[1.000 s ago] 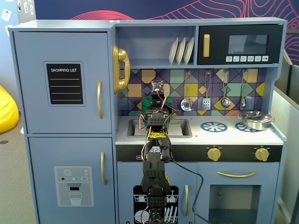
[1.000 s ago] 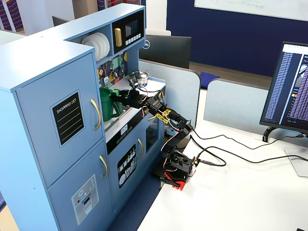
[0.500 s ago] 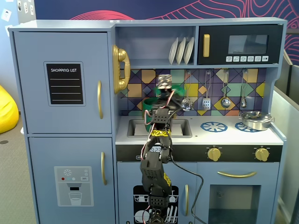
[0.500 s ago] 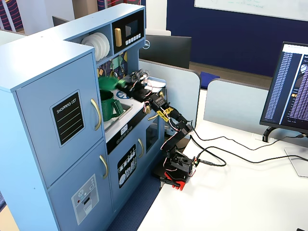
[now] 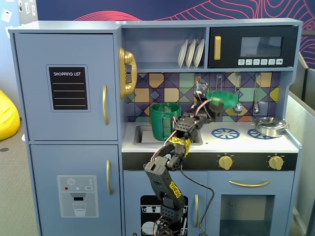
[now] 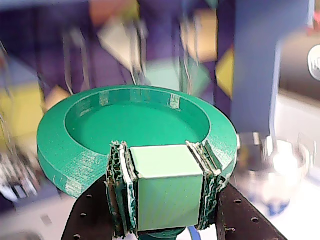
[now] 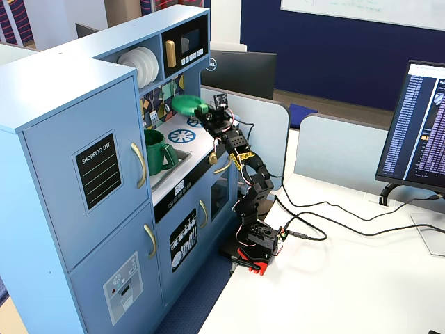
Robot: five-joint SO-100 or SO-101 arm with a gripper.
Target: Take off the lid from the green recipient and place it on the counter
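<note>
The green lid (image 5: 222, 99) is held in the air above the white counter (image 5: 236, 142), to the right of the green recipient (image 5: 164, 121) in a fixed view. My gripper (image 5: 212, 103) is shut on the lid's pale green cube-shaped knob (image 6: 167, 187). In the wrist view the lid (image 6: 100, 135) fills the middle, and both finger pads (image 6: 121, 190) press the knob's sides. The recipient stands open in the sink (image 5: 140, 135). In another fixed view the lid (image 7: 186, 104) hovers over the burner ring (image 7: 184, 136), with the recipient (image 7: 158, 152) to its left.
A silver pot (image 5: 269, 126) sits on the right burner ring. Hanging utensils (image 5: 237, 93) are on the tiled back wall just behind the lid. A blue burner ring (image 5: 225, 133) lies below the lid. The shelf and microwave (image 5: 253, 47) are overhead.
</note>
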